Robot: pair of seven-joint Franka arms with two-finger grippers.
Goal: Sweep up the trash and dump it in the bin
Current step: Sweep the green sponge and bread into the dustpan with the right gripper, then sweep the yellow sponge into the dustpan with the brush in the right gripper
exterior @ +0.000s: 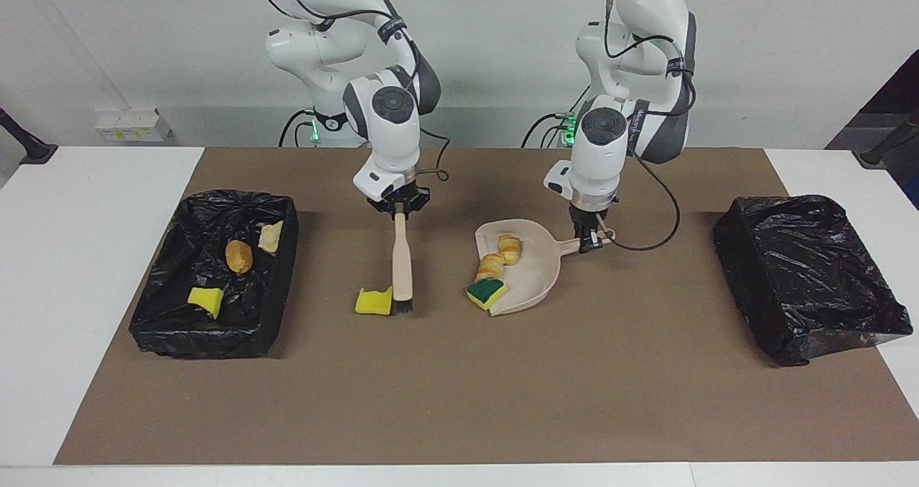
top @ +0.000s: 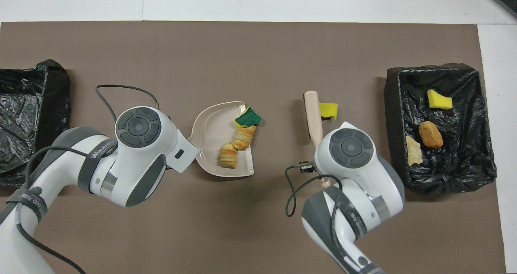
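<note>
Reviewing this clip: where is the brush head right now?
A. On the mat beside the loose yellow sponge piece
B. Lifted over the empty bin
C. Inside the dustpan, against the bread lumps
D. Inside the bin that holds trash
A: the brush, held by the right hand, has its bristles down on the mat right beside the yellow sponge piece, apart from the dustpan.
</note>
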